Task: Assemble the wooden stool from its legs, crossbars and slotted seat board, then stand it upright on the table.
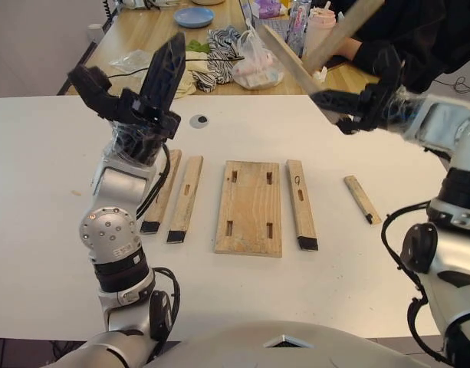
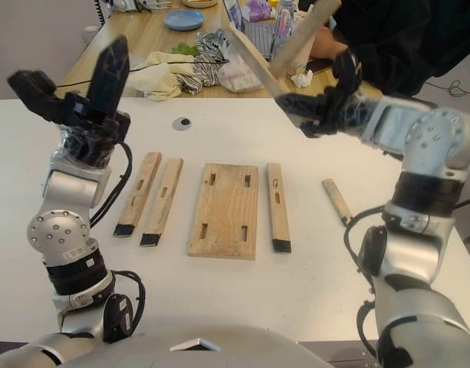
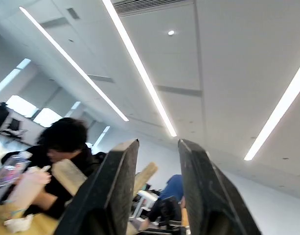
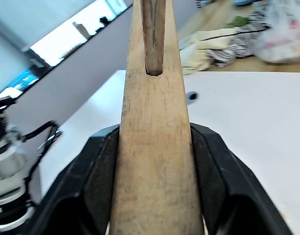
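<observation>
A white table (image 1: 50, 192) spans the lower half of the eye views. Behind it, along the top edge, stands a wooden table (image 1: 135, 34) with a blue plate (image 1: 194, 17), a striped cloth (image 1: 223, 50) and a plastic bag (image 1: 254, 65). The left wrist view looks up at a ceiling with strip lights (image 3: 140, 73).

The slotted seat board (image 1: 250, 207) lies flat at centre. Two black-tipped legs (image 1: 186, 198) lie side by side to its left. A third leg (image 1: 301, 203) lies just right of it and bears a small round pen mark that I cannot read. A short crossbar (image 1: 362, 198) lies farther right.

The left gripper (image 1: 126, 61) is raised at upper left with its fingers spread and nothing between them. The right gripper (image 1: 338, 103), at upper right, pinches a slotted leg (image 4: 157, 122) well above the table. A second wooden piece (image 1: 346, 31) crosses this leg near the top edge.
</observation>
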